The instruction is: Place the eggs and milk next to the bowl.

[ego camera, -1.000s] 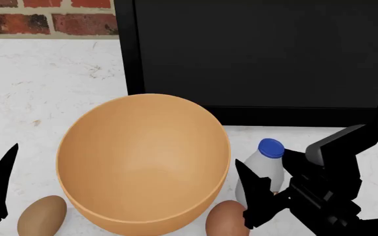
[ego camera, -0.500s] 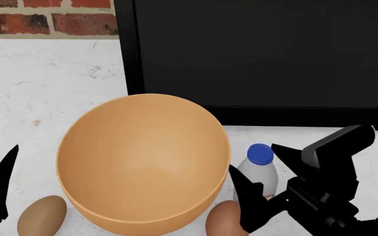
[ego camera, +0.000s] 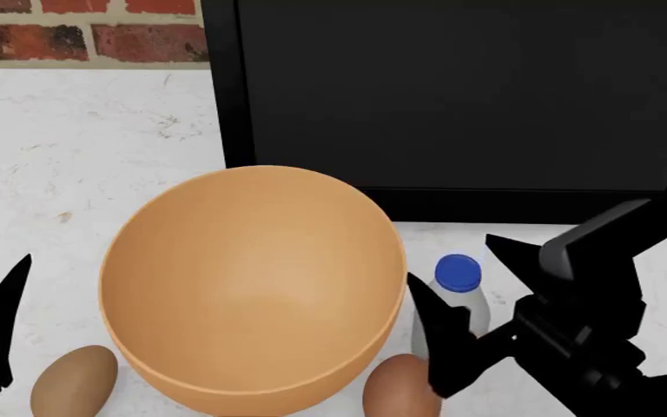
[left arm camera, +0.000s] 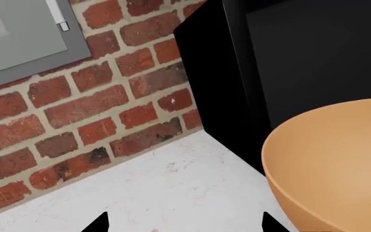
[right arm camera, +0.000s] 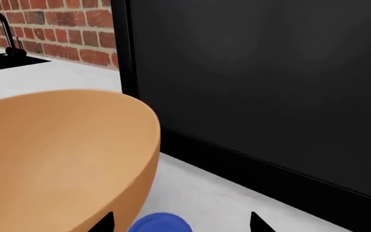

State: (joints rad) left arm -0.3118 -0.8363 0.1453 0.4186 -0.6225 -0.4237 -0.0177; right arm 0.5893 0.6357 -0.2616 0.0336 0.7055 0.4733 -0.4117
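The orange-tan bowl [ego camera: 253, 278] stands in the middle of the white counter. A tan egg [ego camera: 75, 380] lies at its near left and a redder egg [ego camera: 396, 387] at its near right. The milk [ego camera: 458, 294], white with a blue cap [right arm camera: 162, 224], stands upright just right of the bowl. My right gripper [ego camera: 452, 261] is open, its fingers either side of the bottle and apart from it. My left gripper [left arm camera: 184, 224] is open over bare counter left of the bowl [left arm camera: 334, 164], nothing between its fingers.
A large black appliance front [ego camera: 461, 95] rises right behind the bowl. A brick wall [ego camera: 79, 35] runs along the back left. White counter [ego camera: 79, 148] lies left of the bowl. A black sink with a faucet [right arm camera: 2, 46] sits far off.
My right gripper has opened off the milk. The bottle, tilted a second ago, now stands upright and slightly lower beside the bowl. The left arm, bowl and eggs have not moved.
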